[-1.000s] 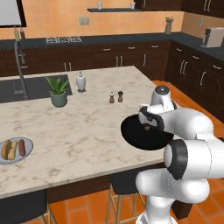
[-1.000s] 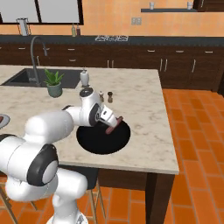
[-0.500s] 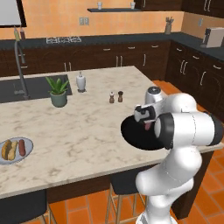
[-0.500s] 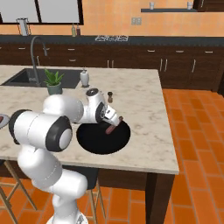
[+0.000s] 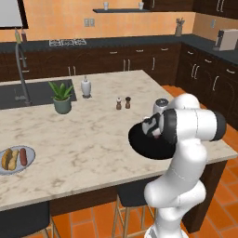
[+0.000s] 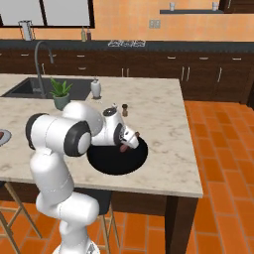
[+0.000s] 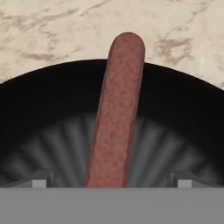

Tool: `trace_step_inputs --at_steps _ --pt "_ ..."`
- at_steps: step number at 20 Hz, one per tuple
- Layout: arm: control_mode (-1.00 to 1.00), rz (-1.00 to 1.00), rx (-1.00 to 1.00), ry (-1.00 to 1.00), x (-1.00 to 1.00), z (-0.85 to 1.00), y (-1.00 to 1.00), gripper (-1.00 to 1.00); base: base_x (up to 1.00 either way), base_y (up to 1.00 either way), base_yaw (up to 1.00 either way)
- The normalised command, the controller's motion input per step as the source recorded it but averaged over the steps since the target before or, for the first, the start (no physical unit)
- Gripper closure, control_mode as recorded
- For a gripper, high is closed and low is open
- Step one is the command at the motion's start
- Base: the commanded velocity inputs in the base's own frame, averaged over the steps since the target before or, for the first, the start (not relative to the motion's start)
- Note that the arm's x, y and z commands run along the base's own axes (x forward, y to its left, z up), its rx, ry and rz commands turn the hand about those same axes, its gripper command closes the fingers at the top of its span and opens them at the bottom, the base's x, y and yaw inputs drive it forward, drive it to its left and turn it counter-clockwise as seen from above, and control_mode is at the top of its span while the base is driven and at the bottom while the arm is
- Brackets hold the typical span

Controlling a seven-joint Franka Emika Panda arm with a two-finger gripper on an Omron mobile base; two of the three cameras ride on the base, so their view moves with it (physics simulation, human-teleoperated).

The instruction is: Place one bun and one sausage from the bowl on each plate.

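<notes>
The black bowl (image 5: 139,145) sits near the counter's right front edge. In it lies one reddish-brown sausage (image 7: 116,113), propped against the rim. My gripper (image 7: 111,181) is down in the bowl (image 6: 116,159), open, with one fingertip (image 7: 40,178) on each side of the sausage's near end and clear of it. From the right, the gripper (image 6: 125,145) tilts down over the sausage (image 6: 121,147). At the far left a pale grey-blue plate (image 5: 29,152) carries a bun (image 5: 7,159) and a sausage (image 5: 22,156).
A potted plant (image 5: 62,96), a white bottle (image 5: 85,87) and two small shakers (image 5: 123,102) stand farther back on the marble counter (image 5: 88,135). A sink (image 5: 32,93) with a faucet lies at the back left. Stools stand under the front edge.
The arm's elbow has swung round and up while the hand stayed over the bowl, close to the sausage. The jaws stayed open.
</notes>
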Motion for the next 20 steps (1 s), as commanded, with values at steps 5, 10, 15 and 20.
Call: trace_step_inputs --at_steps 5,10,15,20 --pt "-1.00 0.00 0.00 0.00 0.17 -0.36 0.00 -1.00 0.00 0.00 0.00" --pt "-1.00 0.00 0.00 0.00 0.22 -0.24 0.00 -1.00 0.00 0.00 0.00" --pt "-1.00 0.00 0.00 0.00 0.13 -0.12 0.00 1.00 0.00 0.00 0.00" --pt "-1.00 0.00 0.00 0.00 0.00 0.00 0.00 1.00 0.00 0.00 0.00"
